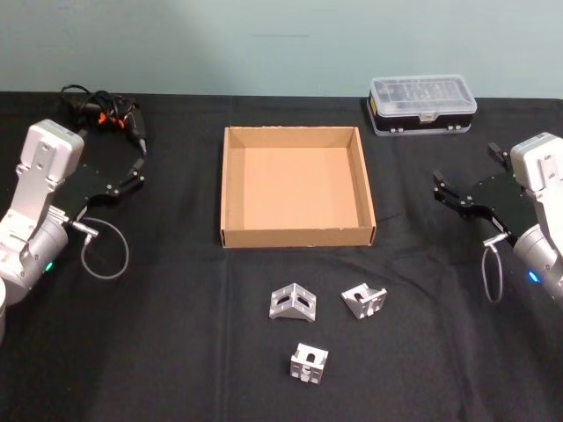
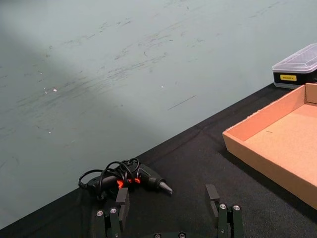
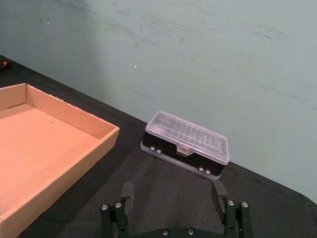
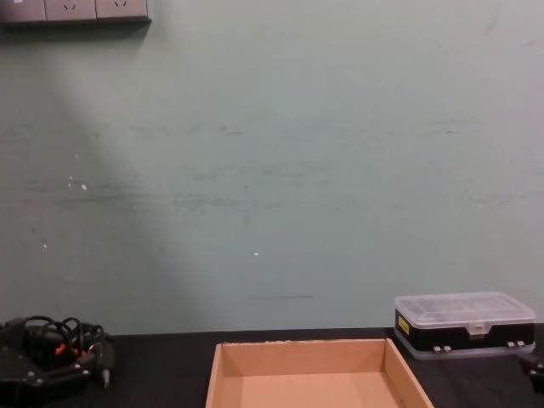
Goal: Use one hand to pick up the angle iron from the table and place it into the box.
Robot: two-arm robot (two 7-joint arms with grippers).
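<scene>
nearest on the table (image 1: 176, 352), three small silvery corner brackets, all loose and apart from one another: the front angle iron (image 1: 309, 362) closest, then the left angle iron (image 1: 293, 301) and the right angle iron (image 1: 364, 300) side by side, just short of the near wall of the box (image 1: 297, 236). farther out and to either side, well apart from all three: the left gripper (image 2: 167, 194) over the table's left side, with fingers spread wide and nothing between them; the right gripper (image 3: 173, 188) over the table's right side, likewise spread and empty. reads as the very start of the task, with no piece picked and no approach begun. calls next for choosing one arm, perhaps the right one for the right angle iron, bringing it in and down over that bracket, lining the spread fingers across a flat flange, and closing only once low enough. beyond the brackets, the box itself: tan, shallow, with nothing inside. past the left gripper, a corded tool (image 2: 126, 179) with red bits and cable looped on top. at the far right, a black case (image 3: 185, 144) with its clear lid shut; on one end a small yellow label (image 2: 289, 77) with dark writing, too small to read. no other brand or text legible. farthest, the pale green wall (image 4: 272, 170), with sockets (image 4: 72, 8) high up at the left.
</scene>
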